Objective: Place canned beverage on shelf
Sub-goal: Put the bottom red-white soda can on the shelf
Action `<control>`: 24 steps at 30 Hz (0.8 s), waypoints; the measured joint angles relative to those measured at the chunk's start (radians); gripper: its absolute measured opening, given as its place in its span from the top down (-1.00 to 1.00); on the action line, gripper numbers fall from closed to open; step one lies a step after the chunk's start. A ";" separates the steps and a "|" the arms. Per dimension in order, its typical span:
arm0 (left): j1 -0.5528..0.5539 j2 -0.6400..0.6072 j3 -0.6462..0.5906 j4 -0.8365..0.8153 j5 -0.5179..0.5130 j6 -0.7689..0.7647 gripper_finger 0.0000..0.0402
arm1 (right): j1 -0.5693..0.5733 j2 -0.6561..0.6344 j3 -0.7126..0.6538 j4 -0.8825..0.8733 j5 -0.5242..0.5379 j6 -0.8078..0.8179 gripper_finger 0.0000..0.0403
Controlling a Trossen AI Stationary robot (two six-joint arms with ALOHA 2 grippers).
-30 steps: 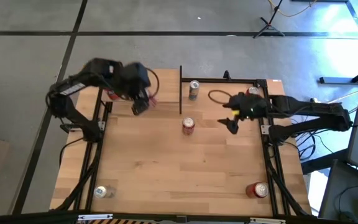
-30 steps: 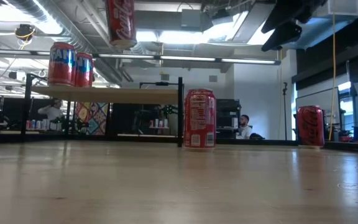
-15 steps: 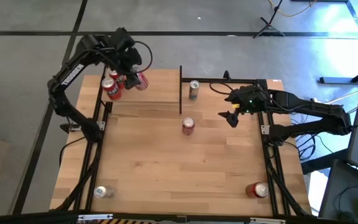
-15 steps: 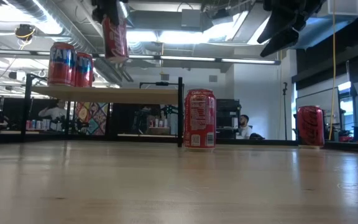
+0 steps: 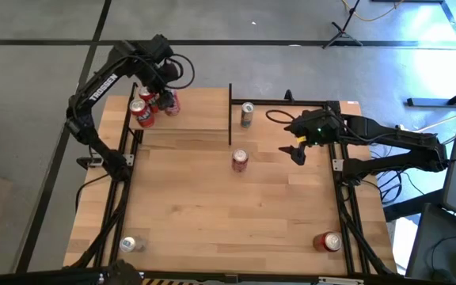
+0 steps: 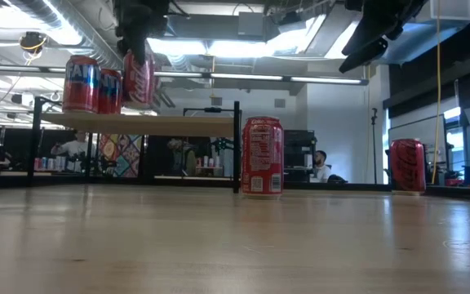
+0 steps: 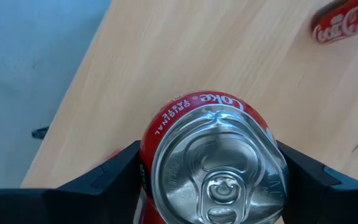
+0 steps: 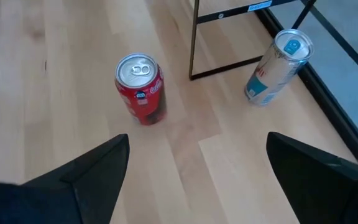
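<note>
The left pincer (image 5: pixel 167 96) is clamped on a red Coke can (image 6: pixel 139 79), one finger on each side of it. A second ago the can was hanging high up, away from the shelf (image 6: pixel 161 124). Now it has come down and across, and it is sitting low over the shelf board, just beside the two red cans (image 6: pixel 92 83) that are already standing there. From the low view the can looks almost down on the board, but I cannot tell if it is touching yet. That means the job is nearly done for this can. Next, I think the pincer needs to let the can settle flat and then let go. It is very close to the other cans, so it could bump them.

The right pincer (image 5: pixel 297 150) is waiting with its fingers wide apart and nothing in them. It is hanging over the worktop (image 5: pixel 228 214), near another Coke can (image 8: pixel 140 87) and a pale blue can (image 8: pixel 276 65). It has shifted only a tiny bit.

One more red can (image 5: pixel 328 241) is standing near a corner of the worktop.
</note>
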 joint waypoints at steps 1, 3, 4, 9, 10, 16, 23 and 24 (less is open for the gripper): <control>0.005 0.000 -0.005 0.001 -0.004 0.004 -0.33 | 0.000 0.000 0.000 0.000 0.000 -0.005 -0.82; 0.016 0.000 -0.016 0.002 -0.008 0.017 -0.33 | 0.000 0.000 0.000 0.000 0.000 -0.018 -0.82; 0.021 0.000 -0.021 0.004 -0.007 0.021 -0.33 | 0.000 0.000 0.000 0.000 0.000 -0.021 -0.82; 0.041 -0.001 -0.066 0.015 -0.007 0.046 -0.33 | 0.000 0.021 0.000 0.004 0.000 -0.027 -0.82; 0.043 -0.001 -0.077 0.018 -0.008 0.050 -0.33 | 0.000 0.026 0.000 0.006 0.000 -0.029 -0.82; 0.045 -0.002 -0.116 0.072 0.000 0.076 -0.33 | 0.000 0.059 0.000 0.007 -0.008 -0.039 -0.82; 0.057 -0.002 -0.118 0.089 -0.006 0.101 -0.40 | 0.000 0.061 0.000 0.014 -0.026 -0.039 -0.82; 0.059 -0.002 -0.118 0.089 -0.008 0.101 -0.43 | 0.000 0.061 0.000 0.014 -0.027 -0.038 -0.82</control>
